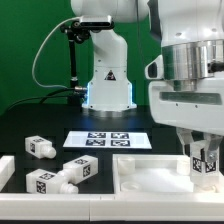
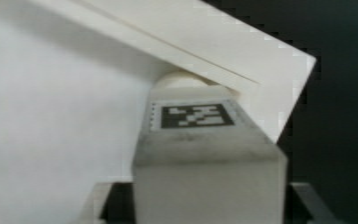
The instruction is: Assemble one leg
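Note:
My gripper [image 1: 203,168] is shut on a white leg [image 1: 204,157] and holds it upright at the right corner of the large white tray-like panel [image 1: 145,176]. In the wrist view the leg [image 2: 202,160] fills the space between the dark fingers [image 2: 115,203], with its square tag facing the camera. Its far end sits against the panel's [image 2: 69,100] corner; I cannot tell whether it is seated in the panel. Three more legs lie loose on the exterior view's left: one [image 1: 40,145] further back, one [image 1: 80,168] near the panel, and one [image 1: 45,182] in front.
The marker board [image 1: 108,140] lies on the black table behind the panel. The robot's white base [image 1: 108,80] stands behind it, with a cabled post [image 1: 72,50] beside it on the exterior view's left.

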`<action>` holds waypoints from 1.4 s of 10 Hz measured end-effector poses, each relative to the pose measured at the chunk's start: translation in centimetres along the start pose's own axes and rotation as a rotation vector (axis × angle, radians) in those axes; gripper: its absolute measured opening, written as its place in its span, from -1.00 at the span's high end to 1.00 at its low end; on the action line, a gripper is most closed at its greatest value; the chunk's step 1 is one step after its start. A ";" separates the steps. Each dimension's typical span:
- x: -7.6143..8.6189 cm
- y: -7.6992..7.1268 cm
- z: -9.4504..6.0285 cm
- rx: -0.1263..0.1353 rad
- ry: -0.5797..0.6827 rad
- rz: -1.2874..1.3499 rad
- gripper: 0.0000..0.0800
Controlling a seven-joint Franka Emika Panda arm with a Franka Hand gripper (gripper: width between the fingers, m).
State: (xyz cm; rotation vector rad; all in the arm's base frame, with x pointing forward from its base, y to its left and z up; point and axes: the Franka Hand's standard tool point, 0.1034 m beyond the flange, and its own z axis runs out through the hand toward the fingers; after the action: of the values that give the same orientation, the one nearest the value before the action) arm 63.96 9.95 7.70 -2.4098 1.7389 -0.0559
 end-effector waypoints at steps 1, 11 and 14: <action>-0.1 0.1 0.0 -0.001 -0.007 0.145 0.29; -0.3 -0.2 -0.1 -0.031 -0.008 -0.681 -0.62; -0.8 -0.1 0.1 -0.052 -0.004 -1.012 -0.62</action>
State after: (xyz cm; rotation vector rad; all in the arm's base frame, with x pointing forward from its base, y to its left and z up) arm 63.82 10.80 7.71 -3.0253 0.3620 -0.1266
